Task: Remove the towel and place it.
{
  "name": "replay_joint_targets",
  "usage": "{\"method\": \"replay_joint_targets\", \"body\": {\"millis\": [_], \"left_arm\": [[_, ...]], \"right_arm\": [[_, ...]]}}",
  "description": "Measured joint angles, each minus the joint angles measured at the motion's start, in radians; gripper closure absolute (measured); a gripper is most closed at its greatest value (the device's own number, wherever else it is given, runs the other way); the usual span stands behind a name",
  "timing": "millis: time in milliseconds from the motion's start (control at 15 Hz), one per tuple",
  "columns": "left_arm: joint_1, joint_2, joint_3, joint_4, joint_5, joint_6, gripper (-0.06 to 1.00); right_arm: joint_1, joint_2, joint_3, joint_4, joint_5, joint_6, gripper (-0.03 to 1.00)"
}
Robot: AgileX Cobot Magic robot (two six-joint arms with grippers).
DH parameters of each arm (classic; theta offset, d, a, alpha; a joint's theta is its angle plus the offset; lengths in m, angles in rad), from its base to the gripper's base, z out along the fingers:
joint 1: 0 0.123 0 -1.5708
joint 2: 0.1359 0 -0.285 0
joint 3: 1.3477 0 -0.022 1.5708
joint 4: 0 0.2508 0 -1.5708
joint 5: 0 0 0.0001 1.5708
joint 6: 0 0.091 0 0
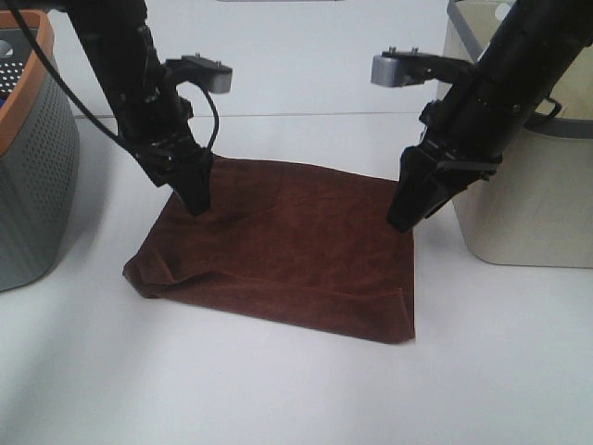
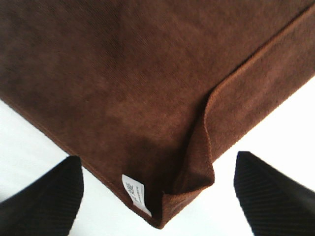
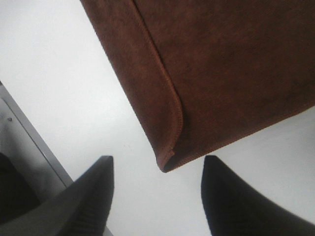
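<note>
From my remote station I find the towel (image 1: 287, 246) lying flat on the white table (image 1: 278, 389), between the perforated grey bin with the orange rim (image 1: 32, 158) on the left and the beige bin (image 1: 528, 185) on the right, touching neither. Its long axis runs left to right across the high view, skewed slightly so that the far edge angles down toward the right. The two near corners point at the grippers.

Condition: dark reddish-brown plush cloth, rectangular, apparently folded into more than one layer, with stitched hems. The near-left corner is rumpled into a small ridge. In the left wrist view one layer is turned back along a hem close to the corner (image 2: 206, 142), leaving a crease.

Labelling: a small white tag (image 2: 135, 194) is sewn at that corner. It carries dark print, too small for me to read.

The left gripper (image 1: 196, 199) stands over the near-left corner, fingers (image 2: 49, 201) spread to either side of it and released, gripping nothing. The right gripper (image 1: 412, 209) stands at the near-right corner, fingers (image 3: 88, 201) likewise parted and empty, with the rounded hemmed corner (image 3: 170, 155) lying just short of the gap between them.
</note>
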Motion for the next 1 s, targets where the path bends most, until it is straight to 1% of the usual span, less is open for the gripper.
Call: {"method": "replay_joint_targets", "body": {"millis": [133,267,400,467,533,600,733,800,867,933,1000], "left_arm": [[0.000,-0.051,-0.046,0.000,0.000,-0.063,0.15],[0.000,-0.113,-0.087,0.000,0.002,-0.089,0.15],[0.000,-0.174,-0.115,0.004,0.003,-0.111,0.15],[0.000,-0.200,-0.132,0.022,0.004,-0.144,0.15],[0.000,-0.224,-0.145,0.053,0.004,-0.180,0.15],[0.000,-0.248,-0.156,0.102,0.005,-0.234,0.15],[0.007,-0.308,-0.161,0.250,0.006,-0.348,0.15],[0.028,-0.332,-0.161,0.317,0.006,-0.404,0.15],[0.062,-0.355,-0.161,0.348,0.006,-0.446,0.15],[0.085,-0.368,-0.161,0.355,0.006,-0.457,0.15],[0.132,-0.395,-0.161,0.356,0.006,-0.465,0.15]], "right_arm": [[-0.001,-0.070,-0.033,-0.004,-0.005,0.090,0.51],[-0.001,-0.136,-0.095,-0.011,-0.017,0.172,0.51],[-0.001,-0.199,-0.162,-0.050,-0.015,0.295,0.51],[-0.001,-0.223,-0.192,-0.094,-0.015,0.372,0.51],[-0.001,-0.247,-0.220,-0.155,-0.014,0.454,0.51],[-0.001,-0.270,-0.242,-0.222,-0.014,0.531,0.51],[-0.001,-0.315,-0.288,-0.375,-0.005,0.654,0.51],[-0.003,-0.332,-0.308,-0.446,0.020,0.724,0.51],[-0.016,-0.345,-0.326,-0.507,0.048,0.782,0.51],[-0.028,-0.350,-0.332,-0.531,0.070,0.810,0.51],[-0.067,-0.351,-0.338,-0.565,0.120,0.843,0.51]]}}
